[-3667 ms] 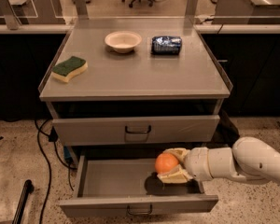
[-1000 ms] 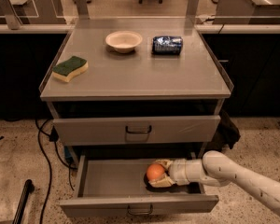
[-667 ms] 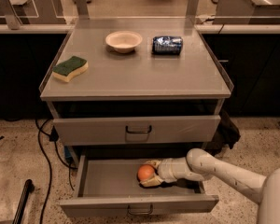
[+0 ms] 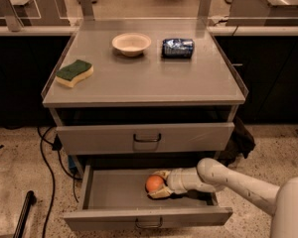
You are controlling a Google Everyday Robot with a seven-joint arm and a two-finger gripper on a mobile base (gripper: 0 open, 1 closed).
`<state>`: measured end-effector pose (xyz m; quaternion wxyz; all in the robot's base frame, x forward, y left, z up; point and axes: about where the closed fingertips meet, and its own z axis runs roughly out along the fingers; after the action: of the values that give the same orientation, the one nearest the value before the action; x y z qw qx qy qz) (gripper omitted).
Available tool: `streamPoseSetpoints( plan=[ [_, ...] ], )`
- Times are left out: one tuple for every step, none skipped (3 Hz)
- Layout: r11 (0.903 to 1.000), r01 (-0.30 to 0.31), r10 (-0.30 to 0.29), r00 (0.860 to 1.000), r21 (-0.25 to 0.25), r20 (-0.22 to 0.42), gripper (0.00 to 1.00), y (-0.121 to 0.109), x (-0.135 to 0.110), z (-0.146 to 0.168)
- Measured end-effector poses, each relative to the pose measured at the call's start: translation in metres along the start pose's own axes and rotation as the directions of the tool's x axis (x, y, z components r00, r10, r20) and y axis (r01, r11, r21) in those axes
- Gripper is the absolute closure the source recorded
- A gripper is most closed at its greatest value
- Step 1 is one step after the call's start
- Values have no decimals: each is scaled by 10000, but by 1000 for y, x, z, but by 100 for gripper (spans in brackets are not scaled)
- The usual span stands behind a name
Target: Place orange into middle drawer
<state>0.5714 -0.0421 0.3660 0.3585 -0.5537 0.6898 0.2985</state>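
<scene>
the grey cabinet's top surface [image 4: 149, 83] carries a sponge [image 4: 74, 73] at its left edge, and a cream bowl [image 4: 131, 43] and a blue can [image 4: 178, 47] along its back edge. below the closed upper front, the middle drawer [image 4: 114, 195] stands pulled out. the arm [image 4: 233, 181] reaches in over the drawer's right edge. the pincer [image 4: 156, 184] sits low over the drawer floor, about midway between its front and back edges, with one finger above and one below the orange [image 4: 153, 183], opening to let it go. whether the fruit rests on the floor cannot be told. the orange looks firm, light and smooth-skinned. being round it would likely roll, so it is best held across its widest part and let go low.
</scene>
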Motion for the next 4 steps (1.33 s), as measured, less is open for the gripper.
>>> streamPoseSetpoints(
  plan=[
    [10000,0,0,10000,-1,0,50,0,0,0],
    [10000,0,0,10000,-1,0,27,0,0,0],
    [10000,0,0,10000,-2,1,3,0,0,0],
    [10000,0,0,10000,-3,1,0,0,0,0]
  ],
)
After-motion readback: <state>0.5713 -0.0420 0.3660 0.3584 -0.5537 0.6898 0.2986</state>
